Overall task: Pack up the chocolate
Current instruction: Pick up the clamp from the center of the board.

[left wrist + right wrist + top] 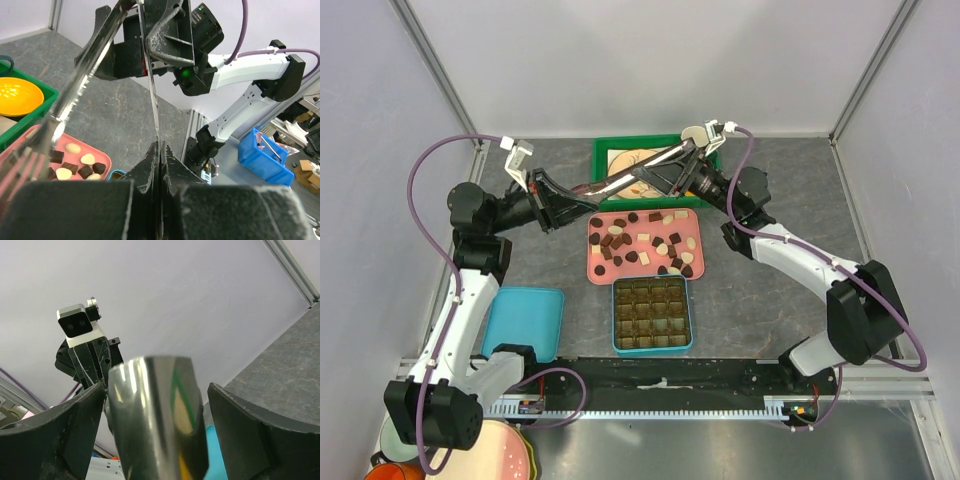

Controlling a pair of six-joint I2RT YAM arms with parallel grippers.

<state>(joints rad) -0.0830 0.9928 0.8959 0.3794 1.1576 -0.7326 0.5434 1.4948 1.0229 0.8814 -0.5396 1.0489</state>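
Observation:
The chocolate lies as many small dark, light-brown and cream pieces on a pink tray, also seen in the left wrist view as chocolate. Metal tongs hang in the air above the tray's far edge, spanning between both grippers. My left gripper is shut on one thin arm of the tongs; the other arm slants down towards the tray. My right gripper stands open around the tongs' wide shiny end, with a gap on each side.
A teal box with empty square compartments sits just in front of the pink tray. Its teal lid lies to the left. Behind the tray, a green crate holds an orange round thing.

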